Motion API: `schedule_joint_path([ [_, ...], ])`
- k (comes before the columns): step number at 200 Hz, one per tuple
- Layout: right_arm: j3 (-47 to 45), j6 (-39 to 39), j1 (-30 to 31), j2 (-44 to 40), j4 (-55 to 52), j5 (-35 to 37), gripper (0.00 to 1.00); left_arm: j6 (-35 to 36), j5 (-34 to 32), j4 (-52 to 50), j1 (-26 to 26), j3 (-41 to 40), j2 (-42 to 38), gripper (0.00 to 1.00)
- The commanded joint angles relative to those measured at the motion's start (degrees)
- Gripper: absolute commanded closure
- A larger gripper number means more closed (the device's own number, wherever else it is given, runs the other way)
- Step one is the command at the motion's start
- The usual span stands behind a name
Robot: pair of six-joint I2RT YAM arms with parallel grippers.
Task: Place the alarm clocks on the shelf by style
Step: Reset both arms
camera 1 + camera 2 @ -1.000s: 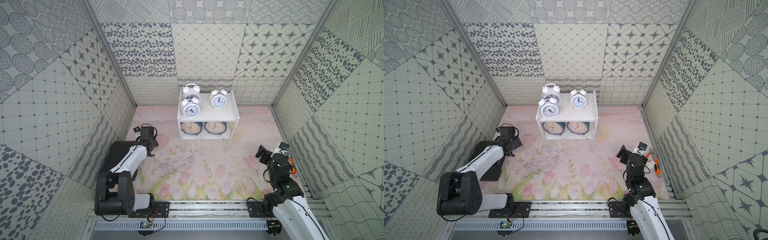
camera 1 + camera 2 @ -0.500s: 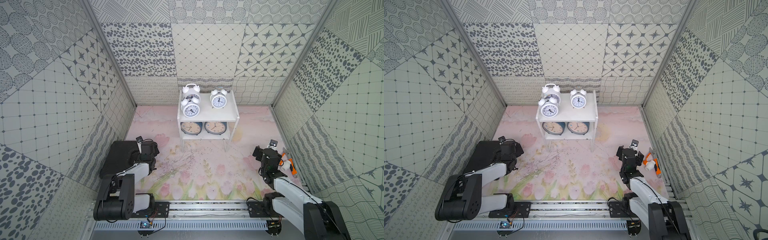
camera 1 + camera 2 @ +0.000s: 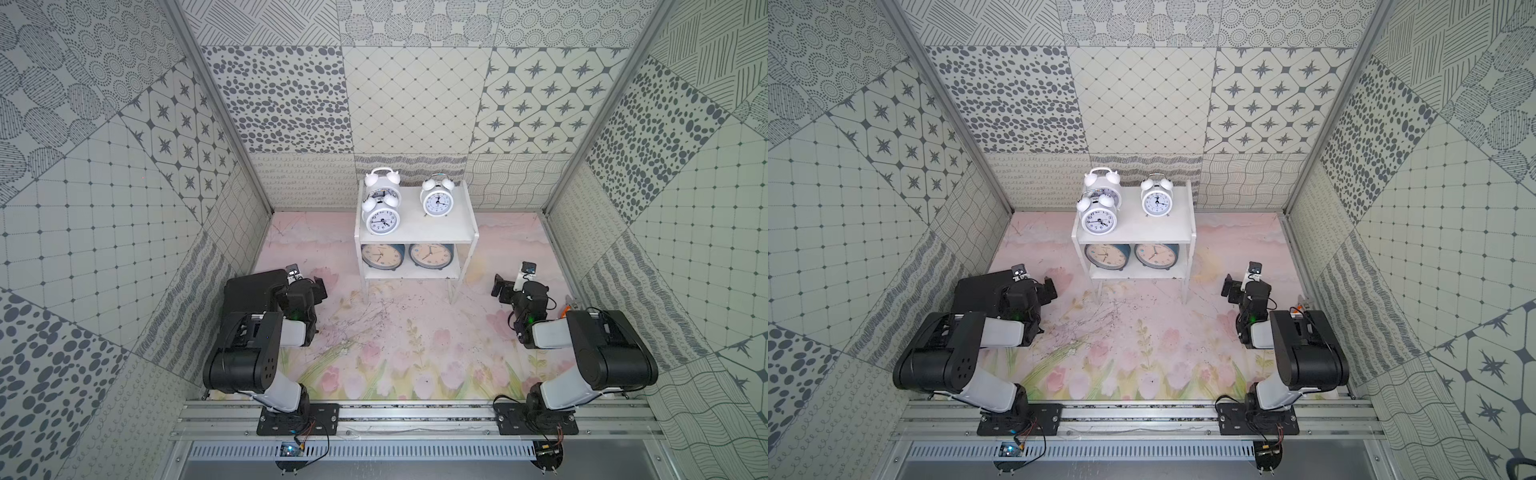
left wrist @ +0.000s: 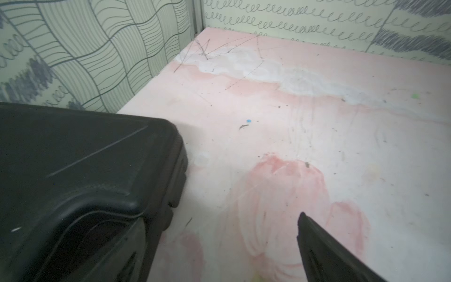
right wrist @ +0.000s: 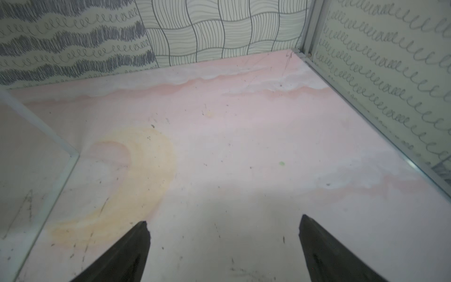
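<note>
At upper centre of both top views, the shelf (image 3: 455, 226) (image 3: 1177, 230) stands on the mat (image 3: 395, 345), near the back wall. Top board: 3 white clocks, all upright. Two sit one behind the other on the board's left side, front one (image 3: 382, 219) (image 3: 1099, 218) partly covering the rear one (image 3: 382, 185) (image 3: 1102, 183); whether they touch can't be told. The third (image 3: 436, 203) (image 3: 1156, 202) stands apart on the right side. Lower board: 2 blue clocks (image 3: 382, 257) (image 3: 431, 255) side by side, faces fwd, shown also in a top view (image 3: 1106, 257) (image 3: 1156, 255).

L gripper (image 3: 316, 287) sits low at mid-left of frame, beside the case (image 3: 253, 286), well apart from the shelf & every clock. Left wrist view: one finger (image 4: 329, 256) over bare mat, case (image 4: 73, 158) just beside it, 2nd finger hard to pick out against the case. Jaws spread wide, nothing in them.

R gripper (image 3: 500, 286) sits low at mid-right of frame, off the shelf's right legs, not touching. Right wrist view: both fingers (image 5: 127, 251) wide apart w/ only mat between them, gripper (image 5: 223, 221) empty. No clock near either set of fingers.
</note>
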Motion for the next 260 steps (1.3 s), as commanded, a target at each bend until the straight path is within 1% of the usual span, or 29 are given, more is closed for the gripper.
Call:
schedule_joint_path([
  [1,2.4,-1.8,0.2,-1.1,-1.9,-2.3,0.01,3.0,6.4,3.5,-0.7,1.2,0.9,0.01],
  [7,2.2,-1.7,0.2,-0.7,-0.5,-2.3,0.01,2.4,6.3,1.2,-0.9,1.9,0.3,0.01],
  [18,2.2,-1.9,0.3,-0.8,-1.0,-2.3,0.01,4.7,4.6,5.7,-1.8,1.3,1.9,0.01],
  [25,2.2,-1.9,0.3,-0.8,-1.0,-2.3,0.01,4.3,3.8,2.9,-2.4,1.8,1.2,0.01],
  [30,2.2,-1.9,0.4,-0.7,-0.8,-2.3,0.01,3.8,4.4,2.1,-2.3,2.0,0.8,0.01],
  [42,2.2,-1.9,0.3,-0.8,-1.0,-2.2,0.01,5.0,4.2,5.1,-2.3,1.5,1.8,0.01],
  [52,2.2,-2.0,0.5,-0.8,-1.1,-2.0,0.01,4.2,4.5,2.6,-2.2,2.0,1.1,0.01],
  [64,2.3,-2.3,1.0,-0.9,-1.2,-1.0,0.01,4.9,4.4,4.5,-2.3,1.7,1.6,0.01],
  [75,2.4,-2.6,1.4,-0.7,-1.3,-0.2,0.01,4.3,4.5,3.0,-2.3,1.9,1.2,0.01],
  [100,2.6,-3.0,2.1,-0.7,-1.5,1.2,0.01,4.4,4.5,3.4,-2.1,1.9,1.2,0.01],
  [260,2.9,-3.5,2.3,-0.5,-2.2,0.4,0.01,4.6,4.9,3.5,-2.0,2.0,1.3,0.00],
])
